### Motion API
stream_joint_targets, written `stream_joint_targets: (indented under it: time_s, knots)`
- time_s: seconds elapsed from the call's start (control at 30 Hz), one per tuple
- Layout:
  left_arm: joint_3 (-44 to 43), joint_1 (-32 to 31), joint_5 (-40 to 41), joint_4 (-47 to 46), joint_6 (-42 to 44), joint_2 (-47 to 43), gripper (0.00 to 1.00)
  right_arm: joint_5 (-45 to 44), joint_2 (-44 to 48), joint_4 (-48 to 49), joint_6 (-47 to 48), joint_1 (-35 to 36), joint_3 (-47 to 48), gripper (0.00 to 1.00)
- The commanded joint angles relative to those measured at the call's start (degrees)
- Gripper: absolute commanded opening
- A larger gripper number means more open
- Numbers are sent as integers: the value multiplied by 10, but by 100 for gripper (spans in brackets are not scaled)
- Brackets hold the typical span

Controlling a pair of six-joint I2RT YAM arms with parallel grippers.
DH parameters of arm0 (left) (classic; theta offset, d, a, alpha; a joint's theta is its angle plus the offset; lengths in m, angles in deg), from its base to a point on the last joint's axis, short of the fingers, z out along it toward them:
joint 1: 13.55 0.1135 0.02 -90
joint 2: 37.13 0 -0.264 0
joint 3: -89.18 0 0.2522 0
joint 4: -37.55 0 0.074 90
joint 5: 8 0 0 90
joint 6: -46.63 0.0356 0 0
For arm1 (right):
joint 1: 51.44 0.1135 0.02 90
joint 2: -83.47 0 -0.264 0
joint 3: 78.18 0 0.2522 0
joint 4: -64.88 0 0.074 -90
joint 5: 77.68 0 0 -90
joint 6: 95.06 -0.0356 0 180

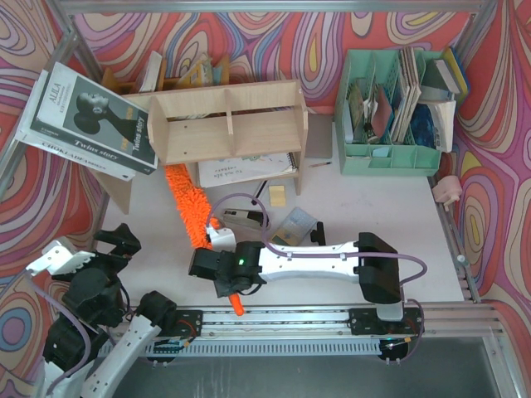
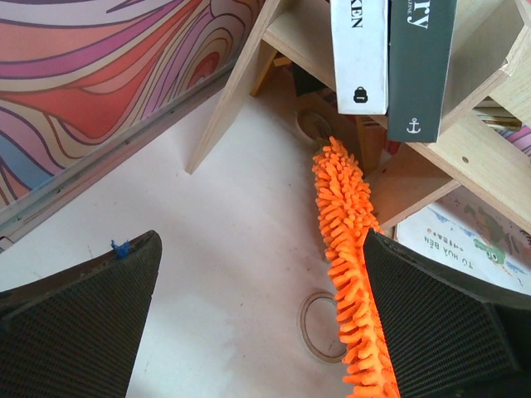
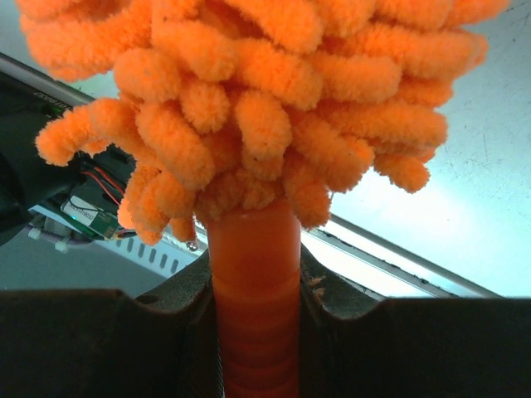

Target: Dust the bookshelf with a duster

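The plywood bookshelf [image 1: 224,124] stands at the back of the table, and its lower boards [image 2: 465,157] show in the left wrist view. The fluffy orange duster [image 1: 189,207] slants across the table, its tip by the shelf's left leg. My right gripper [image 1: 222,267] is shut on its orange handle [image 3: 253,274], just below the fluff [image 3: 249,99]; the handle's end [image 1: 238,305] sticks out behind the gripper. My left gripper [image 1: 87,249] waits at the near left, open [image 2: 259,240] and holding nothing. The duster [image 2: 348,240] runs beside its right finger [image 2: 448,323].
A large book [image 1: 87,120] lies flat on top of the shelf's left part. Two books [image 2: 390,50] hang over the shelf edge. A mint-green organiser [image 1: 390,108] stands at the back right. A notebook [image 1: 241,170], a clear box [image 1: 294,224] and a tape ring [image 2: 319,327] lie near the duster.
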Motion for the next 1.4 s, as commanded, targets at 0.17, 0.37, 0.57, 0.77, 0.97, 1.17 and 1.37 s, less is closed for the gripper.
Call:
stream_joint_targets:
  time_s: [0.17, 0.37, 0.57, 0.77, 0.97, 1.17, 1.37]
  knots:
    - [2, 3, -8, 19, -16, -12, 98, 1, -19, -31, -48, -37, 10, 0]
    - [3, 3, -7, 19, -17, -14, 99, -2, -16, -37, -61, -38, 6, 0]
    - [2, 3, -5, 22, -20, -18, 98, 8, -27, -36, -56, -38, 13, 0]
    - [2, 3, -2, 24, -22, -20, 98, 18, -42, -39, -50, -38, 20, 0]
    - [1, 3, 0, 25, -23, -22, 98, 27, -57, -47, -46, -39, 30, 0]
    - [2, 3, 1, 25, -22, -22, 98, -27, -24, -57, -67, -27, 26, 0]
    - [2, 3, 1, 24, -23, -23, 98, -144, 6, -81, -85, 21, 47, 0]
